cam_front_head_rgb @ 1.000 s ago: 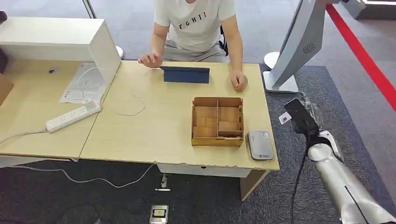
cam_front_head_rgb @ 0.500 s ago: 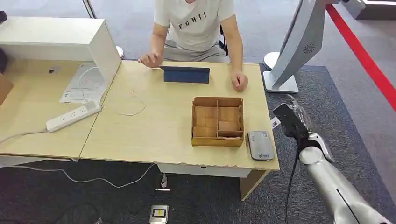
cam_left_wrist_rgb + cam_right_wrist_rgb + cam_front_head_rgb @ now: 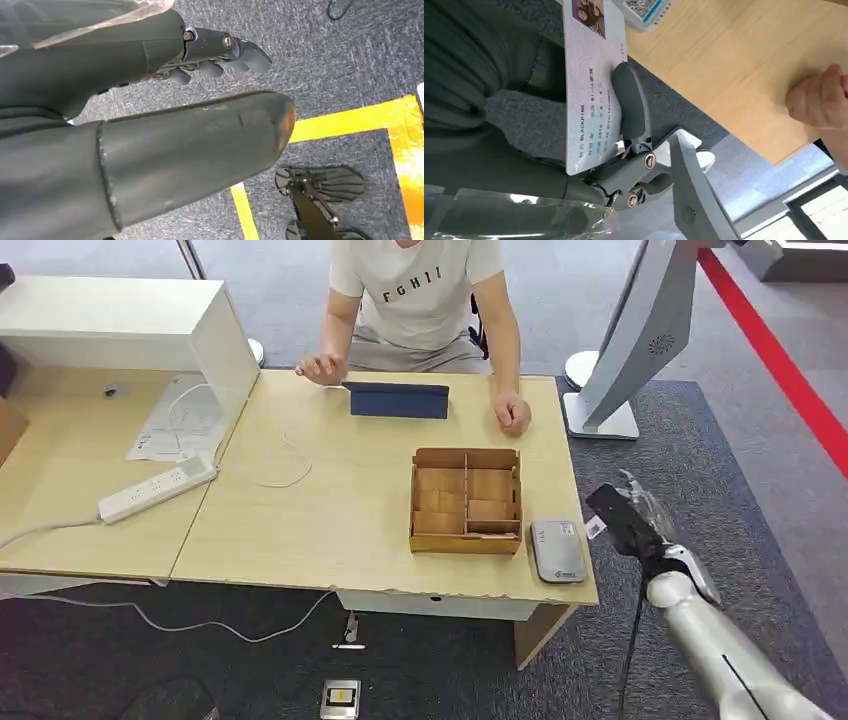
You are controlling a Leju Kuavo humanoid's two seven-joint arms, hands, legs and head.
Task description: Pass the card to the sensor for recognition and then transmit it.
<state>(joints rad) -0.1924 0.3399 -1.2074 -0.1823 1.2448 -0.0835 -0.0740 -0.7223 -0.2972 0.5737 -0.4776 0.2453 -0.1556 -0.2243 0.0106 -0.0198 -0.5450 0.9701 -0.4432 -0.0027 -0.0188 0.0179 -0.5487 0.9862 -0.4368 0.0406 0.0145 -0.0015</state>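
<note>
The right hand [image 3: 628,520] holds the card [image 3: 591,85] pinched flat between the thick grey thumb and the darker fingers [image 3: 629,107], which press on its printed face. In the head view the hand hangs off the right end of the table [image 3: 330,510], above the grey carpet, near the table's front right corner.

The sensor [image 3: 556,550] lies flat on the table at that corner, just beside the wooden box [image 3: 466,500]. From the hand it lies toward the robot's left and slightly nearer the robot's body. The gap between hand and sensor is short. The coming move is judged to be a leftward sweep that brings the card's flat face over the sensor top.

The card's long axis runs across the fingers. The right hand is the nearer hand. The left hand [image 3: 150,115] hangs low over the carpet, fingers open and holding nothing.

Materials and shapes:
- Card: thin, rigid, glossy, pale, with a small photo and printed lines.
- Sensor: grey, rounded rectangular slab, smooth plastic.
- Box: shallow, brown, partitioned into several compartments.
- Table: light wood-grain laminate.

A person [image 3: 420,300] sits at the far edge, both hands resting on the table.
</note>
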